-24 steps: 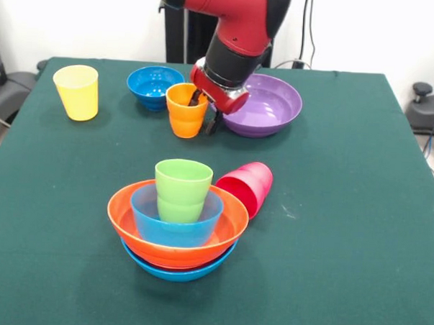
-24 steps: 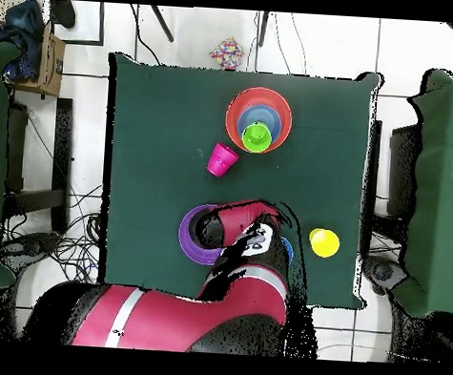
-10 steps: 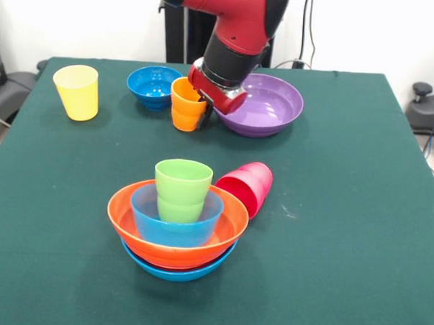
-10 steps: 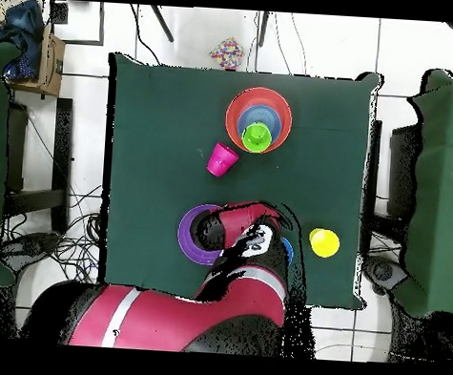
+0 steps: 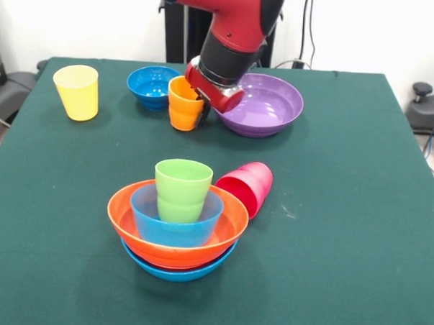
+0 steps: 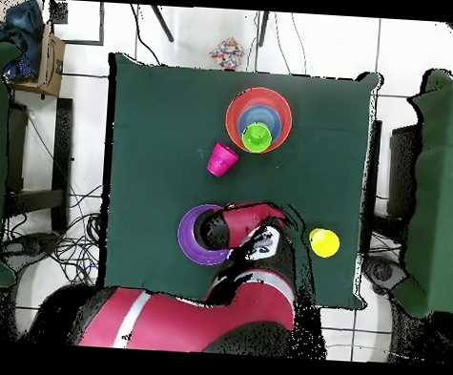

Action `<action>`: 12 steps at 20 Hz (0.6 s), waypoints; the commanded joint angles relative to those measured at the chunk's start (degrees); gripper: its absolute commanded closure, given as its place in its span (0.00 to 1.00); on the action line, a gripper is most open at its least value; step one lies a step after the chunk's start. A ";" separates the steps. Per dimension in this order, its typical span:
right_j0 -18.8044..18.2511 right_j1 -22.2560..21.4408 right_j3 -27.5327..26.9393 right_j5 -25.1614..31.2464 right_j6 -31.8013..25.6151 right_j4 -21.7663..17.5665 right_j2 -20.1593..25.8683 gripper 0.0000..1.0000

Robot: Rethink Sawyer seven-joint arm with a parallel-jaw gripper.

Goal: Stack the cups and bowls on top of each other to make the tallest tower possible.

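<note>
Table (image 5: 359, 212) with green cloth carries everything. Red and black arm (image 5: 234, 26) comes down over the purple bowl's (image 5: 266, 103) rim, at the side toward the orange cup (image 5: 183, 103). Purple bowl sits empty, upright. Tower (image 5: 176, 229) stands well apart from the purple bowl toward the camera in the front view: wide light-blue bowl (image 5: 176, 271) at the bottom, large orange bowl (image 5: 174, 236) nested in it, smaller light-blue bowl (image 5: 172, 222) inside that, light green cup (image 5: 182, 190) upright on top. Dark-blue bowl (image 5: 152, 84) sits upright near the purple bowl, just beyond the orange cup from it. End effector (image 5: 203, 113) grips the orange cup at its rim, one finger inside and one outside; cup upright, between the dark-blue bowl and the purple bowl, whether lifted off the table or resting cannot tell. Yellow cup (image 5: 77, 91) stands upright alone, further from the purple bowl than the dark-blue bowl. Magenta-pink cup (image 5: 246, 187) lies on its side between tower and purple bowl, touching the orange bowl's rim. Overhead view: arm hides the orange cup and dark-blue bowl.
</note>
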 commanded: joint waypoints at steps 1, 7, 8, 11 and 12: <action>-3.41 -8.26 0.00 8.32 -6.89 2.95 9.17 1.00; -6.64 -13.04 -2.52 13.87 -10.71 4.29 13.89 1.00; -7.09 -13.55 -2.42 14.09 -10.65 4.38 14.51 1.00; -8.23 -14.40 -2.48 15.19 -10.91 4.88 16.01 1.00; -8.45 -14.65 -2.51 15.15 -10.82 4.83 16.40 1.00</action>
